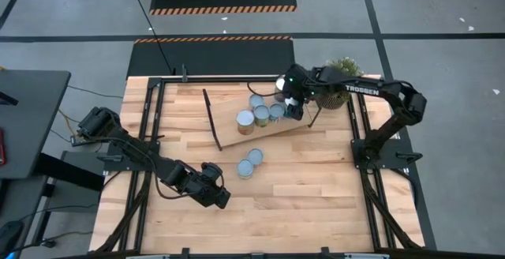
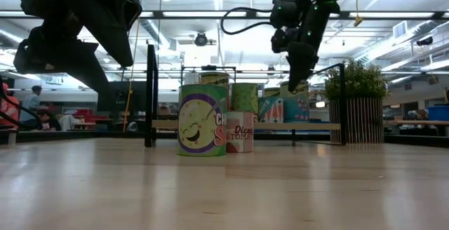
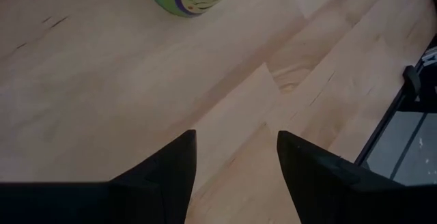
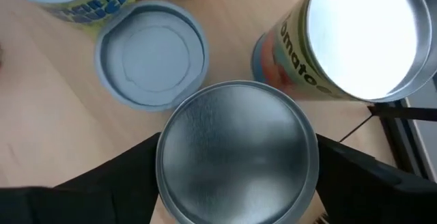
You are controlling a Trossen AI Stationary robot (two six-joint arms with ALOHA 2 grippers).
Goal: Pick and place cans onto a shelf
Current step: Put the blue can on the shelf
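Two cans stand on the bare tabletop (image 1: 316, 204) near its middle: a green-and-purple labelled can (image 2: 202, 120) and, just beside it, a smaller red-labelled can (image 2: 240, 132). From above they show as two pale round tops touching each other, one (image 1: 255, 156) slightly farther and to the right of the other (image 1: 245, 169).

Farther back lies the shelf (image 1: 272, 133), a light board set at a slant with a thin black frame end (image 1: 211, 119) on its left. Several cans sit clustered on its right part, among them a tan-sided can (image 1: 245, 121) nearest the left and a pale-blue-topped can (image 4: 151, 53) beside a brightly lit tomato can (image 4: 355, 39).

The right gripper (image 1: 293, 106) hangs over the right end of the shelf, just beside that cluster. Its fingers (image 4: 102, 183) are clamped on either side of a silver-topped can (image 4: 237, 152), which fills the lower part of the right wrist view. Whether this can rests on the board or is held just above it cannot be told.

The left gripper (image 1: 217, 197) waits over the near left part of the table, well apart from the shelf and near the two loose cans. Its jaws stand moderately apart with only wood between them; the green-and-purple can's curved side shows beyond its fingers (image 3: 164, 176).

A potted plant (image 1: 341, 73) stands at the far right corner, behind the right arm.
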